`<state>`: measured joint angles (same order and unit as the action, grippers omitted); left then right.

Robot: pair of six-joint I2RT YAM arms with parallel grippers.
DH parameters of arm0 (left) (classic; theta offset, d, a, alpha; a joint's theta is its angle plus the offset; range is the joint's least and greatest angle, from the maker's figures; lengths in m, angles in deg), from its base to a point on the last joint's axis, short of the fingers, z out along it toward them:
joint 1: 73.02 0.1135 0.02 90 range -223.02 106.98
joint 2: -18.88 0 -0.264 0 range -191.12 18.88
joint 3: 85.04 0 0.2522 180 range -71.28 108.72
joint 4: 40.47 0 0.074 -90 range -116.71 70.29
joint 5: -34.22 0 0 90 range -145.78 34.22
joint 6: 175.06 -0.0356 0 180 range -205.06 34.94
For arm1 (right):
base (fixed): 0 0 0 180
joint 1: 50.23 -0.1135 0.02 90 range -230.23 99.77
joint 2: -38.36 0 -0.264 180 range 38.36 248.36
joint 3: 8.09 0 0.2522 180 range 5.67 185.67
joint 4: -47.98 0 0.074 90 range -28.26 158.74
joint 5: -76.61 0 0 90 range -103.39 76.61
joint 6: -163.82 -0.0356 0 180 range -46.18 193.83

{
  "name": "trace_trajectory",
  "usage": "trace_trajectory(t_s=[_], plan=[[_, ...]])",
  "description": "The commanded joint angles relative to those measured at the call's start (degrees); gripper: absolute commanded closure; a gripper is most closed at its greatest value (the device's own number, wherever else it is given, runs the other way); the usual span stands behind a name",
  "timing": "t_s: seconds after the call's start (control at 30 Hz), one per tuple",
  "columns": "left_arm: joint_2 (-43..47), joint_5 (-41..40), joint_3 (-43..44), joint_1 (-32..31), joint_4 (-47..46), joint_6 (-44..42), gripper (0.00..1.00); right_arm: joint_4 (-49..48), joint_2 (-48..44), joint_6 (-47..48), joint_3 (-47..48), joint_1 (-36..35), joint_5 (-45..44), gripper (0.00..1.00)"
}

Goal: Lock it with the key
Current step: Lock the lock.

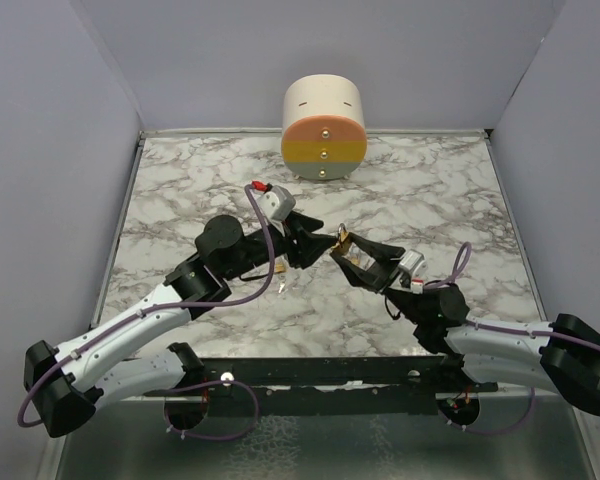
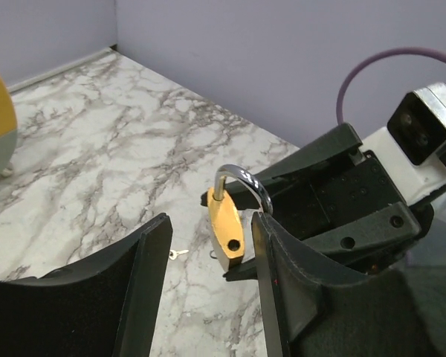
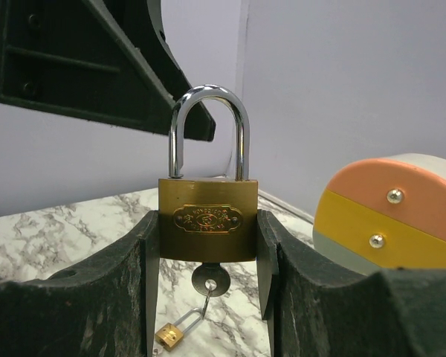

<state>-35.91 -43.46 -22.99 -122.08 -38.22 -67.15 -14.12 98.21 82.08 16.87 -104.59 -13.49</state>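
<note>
My right gripper (image 3: 208, 223) is shut on the sides of a brass padlock (image 3: 208, 219) and holds it upright above the table, its steel shackle (image 3: 208, 100) on top. A key (image 3: 210, 280) sits in the keyhole under the padlock's body, and a thin wire ring hangs from it. My left gripper (image 2: 208, 223) is open, its jaws about halfway apart. Its right fingertip (image 2: 264, 223) is close beside the padlock (image 2: 227, 223), and nothing is between the fingers. In the top view both grippers (image 1: 315, 245) (image 1: 350, 255) meet at the padlock (image 1: 342, 240) over the table's middle.
A cream cylinder with an orange, yellow and grey striped face (image 1: 323, 125) stands at the back wall. A small brass padlock (image 3: 171, 335) lies on the marble table (image 1: 180, 180) below the held one. A small key (image 2: 178, 253) lies on the table nearby. Grey walls enclose three sides.
</note>
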Motion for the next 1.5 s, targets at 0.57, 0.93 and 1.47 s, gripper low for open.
trace_trajectory(t_s=[0.57,0.93,1.47], plan=[[1.6,-1.2,2.0,-3.0,-3.2,-3.1,0.46,0.1,0.2,0.6,3.2,0.1,0.7,0.99],[-0.9,-2.9,2.7,-3.1,-3.1,-2.8,0.46,3.3,-0.8,2.1,4.2,0.1,2.0,0.99],[-2.0,-5.5,2.6,-3.1,-3.1,-3.6,0.54,3.4,-2.7,2.0,3.8,0.1,3.0,0.99]])
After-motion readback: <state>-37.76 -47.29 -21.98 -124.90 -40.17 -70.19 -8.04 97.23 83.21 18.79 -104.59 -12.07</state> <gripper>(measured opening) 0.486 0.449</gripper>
